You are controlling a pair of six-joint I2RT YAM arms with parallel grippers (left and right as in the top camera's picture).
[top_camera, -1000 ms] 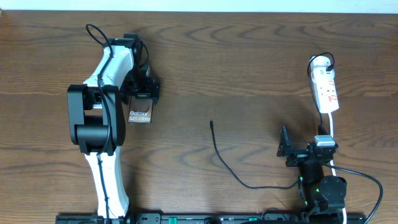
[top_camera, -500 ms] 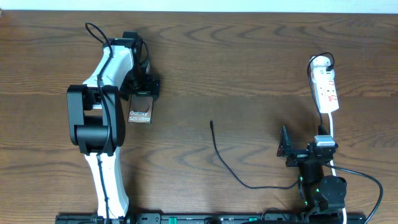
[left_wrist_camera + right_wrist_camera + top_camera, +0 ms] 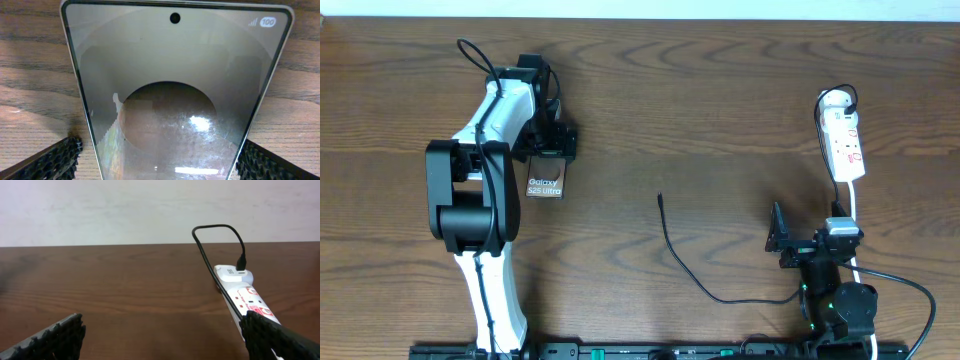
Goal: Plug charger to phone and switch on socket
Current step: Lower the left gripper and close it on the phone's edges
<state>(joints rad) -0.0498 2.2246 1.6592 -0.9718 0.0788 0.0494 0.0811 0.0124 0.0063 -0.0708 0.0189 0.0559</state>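
The flat, dark brown-black rectangular phone (image 3: pixel 544 177) with white lettering lies face up on the brown wooden table (image 3: pixel 720 100), on the left side, its long axis running straight away from the robot. The left gripper (image 3: pixel 550 148) hangs over its far end with jaws spread as wide as they go. In the left wrist view the black ribbed fingertips (image 3: pixel 50 160) stand outside the phone's two long edges, bracketing the slab without clamping it, and the end with the small punch-hole points away from the fingers. The charger (image 3: pixel 661 199), a long thin black cable with a small black plug tip, rests mid-table, well apart from the phone, to its right and somewhat nearer the robot. Its tip points away from the robot, parallel to the phone's long axis and not toward either end of it. From the tip the cable curves back toward the right arm's base. The right gripper (image 3: pixel 810 238) is held up near that base, fully open and empty. The socket (image 3: pixel 844 145), a small elongated white power strip with red markings, lies ahead of it and slightly right, its long axis also running away from the robot. Its thick white cord (image 3: pixel 853 200) trails back past the gripper, and a black lead is plugged in at its far end. I judge the free right arm better placed to fetch the tip, since the left one is at the phone; the plug must then move left to line up with a short end.
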